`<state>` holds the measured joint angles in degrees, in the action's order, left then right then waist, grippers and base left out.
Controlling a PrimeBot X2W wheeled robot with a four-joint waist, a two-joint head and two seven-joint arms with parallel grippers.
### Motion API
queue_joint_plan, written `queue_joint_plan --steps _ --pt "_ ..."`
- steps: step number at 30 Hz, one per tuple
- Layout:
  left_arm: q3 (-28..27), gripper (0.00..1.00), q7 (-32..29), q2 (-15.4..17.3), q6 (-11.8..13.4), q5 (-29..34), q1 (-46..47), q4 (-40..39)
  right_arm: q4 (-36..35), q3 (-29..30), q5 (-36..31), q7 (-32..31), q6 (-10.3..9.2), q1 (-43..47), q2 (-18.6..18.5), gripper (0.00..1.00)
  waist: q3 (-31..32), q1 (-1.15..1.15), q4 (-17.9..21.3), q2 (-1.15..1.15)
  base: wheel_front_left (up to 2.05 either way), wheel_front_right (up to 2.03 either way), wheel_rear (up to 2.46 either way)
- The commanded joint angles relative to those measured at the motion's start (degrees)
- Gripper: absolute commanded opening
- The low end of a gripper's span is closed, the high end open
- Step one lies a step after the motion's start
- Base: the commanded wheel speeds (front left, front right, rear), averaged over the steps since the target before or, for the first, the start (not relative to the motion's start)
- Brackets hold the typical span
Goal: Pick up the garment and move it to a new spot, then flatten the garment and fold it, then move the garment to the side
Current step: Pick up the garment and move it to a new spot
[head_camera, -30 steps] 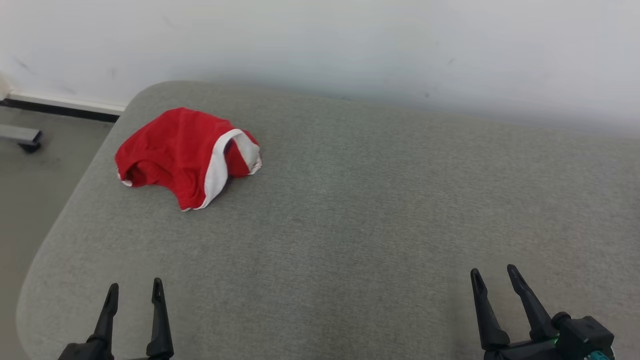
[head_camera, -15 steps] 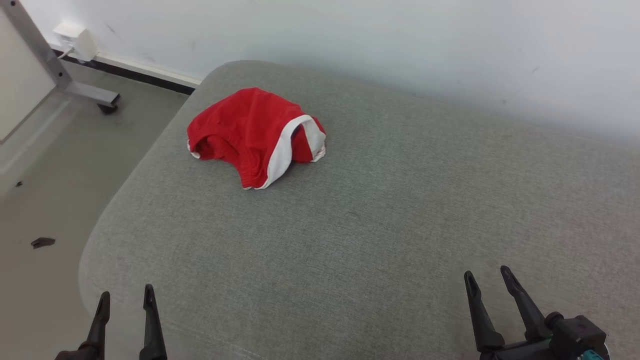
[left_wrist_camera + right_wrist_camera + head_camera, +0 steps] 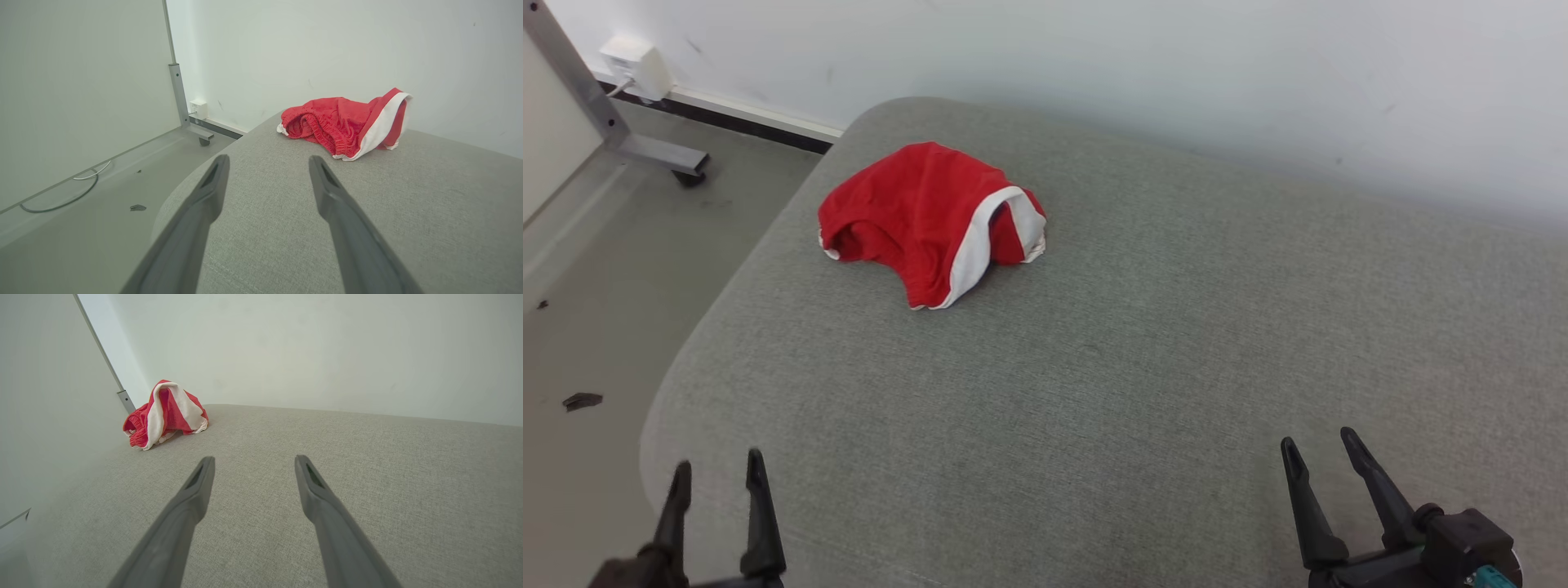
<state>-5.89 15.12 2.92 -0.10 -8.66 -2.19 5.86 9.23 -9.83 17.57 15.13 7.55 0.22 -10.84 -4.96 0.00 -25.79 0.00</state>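
Change: the whole head view is sitting a little differently from the earlier picture, so the camera is moving; the garment [image 3: 915, 216] is keeping its crumpled shape and its place, and both grippers are staying spread.
Garment: red with a white band, it is lying in a loose heap on the grey cushion [image 3: 1135, 367], near the far left corner, close to the rounded edge and the wall [image 3: 1094, 65].
Garment detail: in the left wrist view its gathered elastic edge is facing the camera and the white band is curving down the right side of the heap.
Left gripper [image 3: 719, 461]: it is hovering at the near left edge of the cushion, its 2 fingers standing apart with nothing between them, well apart from the garment.
Right gripper [image 3: 1317, 439]: it is hovering over the near right part of the cushion, its 2 fingers also standing apart and holding nothing, farther from the garment than the left one.
Floor [image 3: 605, 327]: a small dark scrap [image 3: 582, 401] is lying on it, left of the cushion.
Background: a metal leg [image 3: 654, 151] on a wheel is standing near a white box [image 3: 633, 61] at the foot of the wall.
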Motion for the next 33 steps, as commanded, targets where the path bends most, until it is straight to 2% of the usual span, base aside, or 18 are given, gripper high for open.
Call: queue_joint_plan --steps 1,10,16,17,18,19,25,33 --pt "-0.5 1.00 0.0 0.2 -0.4 0.5 2.4 -0.2 -0.3 0.2 -0.5 0.0 -0.15 -0.7 -0.4 1.00 -1.1 0.00 1.5 0.00 0.00 0.00 0.00" --pt "-2.7 1.00 0.0 2.8 -2.9 -0.6 17.1 1.7 -2.5 2.7 -1.0 -0.3 -0.15 -3.2 -2.8 1.00 -8.0 0.00 9.1 0.00 0.00 0.00 0.00" --pt "-3.3 1.00 -0.3 7.0 -3.9 -0.8 31.1 6.6 -4.6 4.9 -1.0 -0.4 -0.15 -5.5 -4.2 1.00 -14.6 0.00 15.4 0.00 0.00 0.00 0.00" --pt "-3.3 1.00 -0.3 7.0 -3.9 -0.8 31.1 6.6 -4.6 4.9 -1.0 -0.4 -0.15 -5.5 -4.2 1.00 -14.6 0.00 15.4 0.00 0.00 0.00 0.00" --pt "-3.4 1.00 -1.6 8.4 -3.9 -1.2 35.6 9.0 -5.4 6.0 -1.0 -0.3 -0.15 -6.2 -4.3 1.00 -16.7 0.00 17.3 0.00 0.00 0.00 0.00" --pt "-3.4 1.00 -1.6 8.4 -3.9 -1.2 35.6 9.0 -5.4 6.0 -1.0 -0.3 -0.15 -6.2 -4.3 1.00 -16.7 0.00 17.3 0.00 0.00 0.00 0.00" --pt "-3.4 1.00 -6.4 13.1 -4.6 -1.4 46.0 15.1 -7.7 8.4 -1.1 -0.1 -0.15 -7.4 -3.5 1.00 -21.2 0.00 22.2 0.00 0.00 0.00 0.00" --pt "-3.2 1.00 -13.8 16.5 -5.4 -3.5 52.0 28.1 -8.5 9.8 -1.5 0.0 -0.15 -8.4 -3.2 1.00 -23.5 0.00 25.2 0.00 0.00 0.00 0.00"
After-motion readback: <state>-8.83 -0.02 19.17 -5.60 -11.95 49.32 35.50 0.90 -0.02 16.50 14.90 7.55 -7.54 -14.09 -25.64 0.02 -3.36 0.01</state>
